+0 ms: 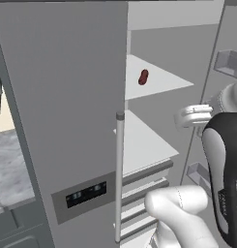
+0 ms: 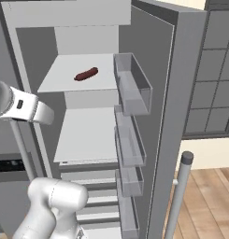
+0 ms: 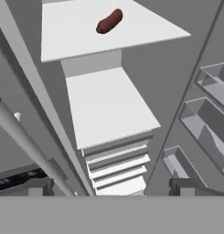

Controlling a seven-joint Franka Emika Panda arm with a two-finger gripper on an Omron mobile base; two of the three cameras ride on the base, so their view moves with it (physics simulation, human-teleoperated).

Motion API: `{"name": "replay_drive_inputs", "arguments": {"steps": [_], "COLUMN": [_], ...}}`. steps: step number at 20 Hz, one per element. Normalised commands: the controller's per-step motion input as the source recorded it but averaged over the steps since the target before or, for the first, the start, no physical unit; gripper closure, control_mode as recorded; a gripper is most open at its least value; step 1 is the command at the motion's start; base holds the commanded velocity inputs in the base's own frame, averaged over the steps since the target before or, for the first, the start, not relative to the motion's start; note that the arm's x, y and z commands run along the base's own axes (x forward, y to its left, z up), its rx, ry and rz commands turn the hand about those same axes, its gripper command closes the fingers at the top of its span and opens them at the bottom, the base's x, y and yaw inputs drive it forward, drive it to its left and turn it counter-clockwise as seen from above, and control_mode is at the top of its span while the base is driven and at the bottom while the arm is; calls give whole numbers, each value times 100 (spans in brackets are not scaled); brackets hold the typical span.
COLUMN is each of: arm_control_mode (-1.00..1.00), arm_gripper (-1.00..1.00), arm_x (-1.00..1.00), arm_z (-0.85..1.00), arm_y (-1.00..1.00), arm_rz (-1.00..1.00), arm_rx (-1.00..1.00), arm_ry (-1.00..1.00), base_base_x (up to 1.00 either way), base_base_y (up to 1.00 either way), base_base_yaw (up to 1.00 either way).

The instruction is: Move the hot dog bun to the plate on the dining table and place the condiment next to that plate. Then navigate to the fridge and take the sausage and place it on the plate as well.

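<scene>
You're at the open fridge [image 2: 181,70], gripper [image 3: 111,188] spread and empty; next, reach up to the sausage [image 3: 109,21].

Both base views flank the open fridge [image 2: 172,93]; hand view looks closely at its shelves [image 3: 104,105]

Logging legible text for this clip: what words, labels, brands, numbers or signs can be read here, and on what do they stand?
No text can be read.
Fridge control panel: small pale marks on a dark display set in the closed door, too small and blurred to read.
Robot arm: a faint row of marks on a dark joint cover, unreadable.
Sausage, shelves and door bins: no labels.
</scene>
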Motion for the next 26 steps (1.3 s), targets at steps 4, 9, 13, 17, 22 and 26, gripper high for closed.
{"name": "replay_drive_inputs", "arguments": {"steps": [4, 9, 13, 17, 22, 26], "arm_control_mode": [-100, -100, -100, -100, -100, -100], "arm_gripper": [-100, -100, -100, -100, -100, -100], "arm_x": [84, 85, 84, 76, 50, 36], "arm_z": [16, 18, 11, 2, 0, 0], "arm_y": [-22, -9, 0, 0, 5, 16], "arm_rz": [4, 0, 0, 0, 0, 0], "arm_rx": [0, 0, 0, 0, -1, -4], "arm_ry": [0, 0, 0, 0, -8, -12], "base_base_x": [0, 0, 0, 0, 0, 0], "base_base_y": [0, 0, 0, 0, 0, 0], "base_base_yaw": [0, 0, 0, 0, 0, 0]}}
